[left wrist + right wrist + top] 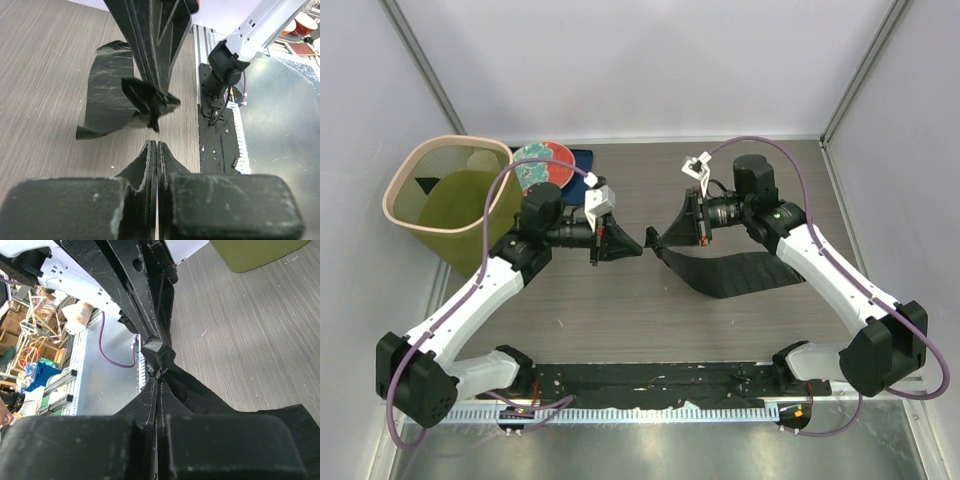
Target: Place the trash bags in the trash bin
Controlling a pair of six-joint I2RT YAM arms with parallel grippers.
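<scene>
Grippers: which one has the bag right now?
The right gripper: it is shut on the bag. The left gripper is shut too but empty, just short of the bag.

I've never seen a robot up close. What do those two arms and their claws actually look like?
The left arm and right arm are smooth white tubes linked by chunky black joints. A thin purple cable loops loosely along each one. The left claw and right claw are matte black, each with two flat, pointed fingers that look scuffed. No lettering is visible.
</scene>
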